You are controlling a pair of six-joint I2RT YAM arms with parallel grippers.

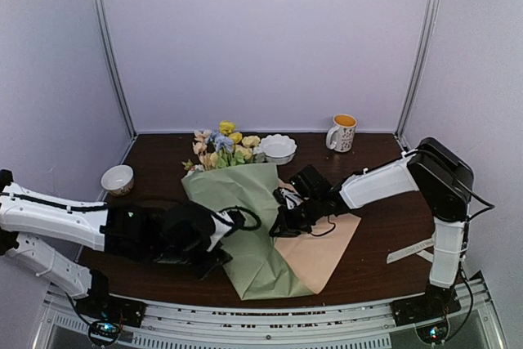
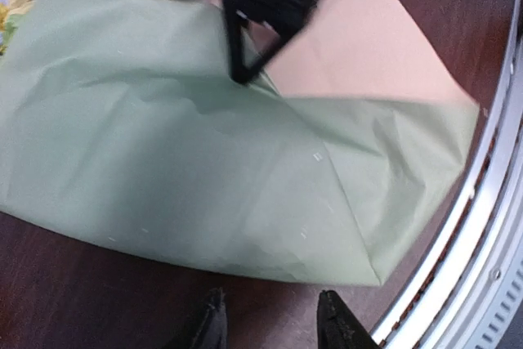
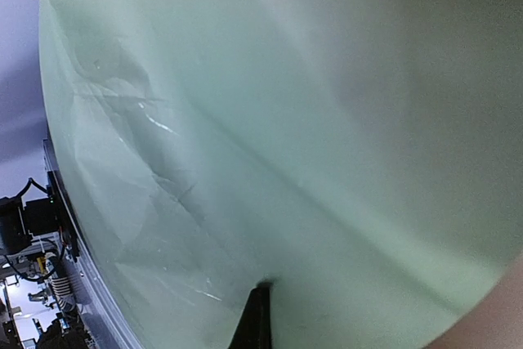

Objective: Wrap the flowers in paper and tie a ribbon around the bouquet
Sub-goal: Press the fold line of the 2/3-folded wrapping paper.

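Note:
The paper [image 1: 245, 226] lies folded at the table's middle, sage green on top, with its peach side [image 1: 323, 247] bare to the right. The flowers [image 1: 222, 149] stick out from under its far end. My right gripper [image 1: 280, 225] is shut on the paper at the green fold's right edge. In the right wrist view, green paper [image 3: 286, 120] fills the frame and only one dark fingertip [image 3: 257, 316] shows. My left gripper [image 2: 271, 296] is open and holds nothing, just off the paper's near-left edge [image 2: 245, 259], over bare table. The ribbon [image 1: 413, 248] lies by the right arm's base.
A white scalloped bowl [image 1: 278, 149] and a mug [image 1: 341, 132] stand at the back. A small bowl [image 1: 117, 179] sits at the left. The metal rail of the table's near edge [image 2: 482, 226] runs close to the paper's corner.

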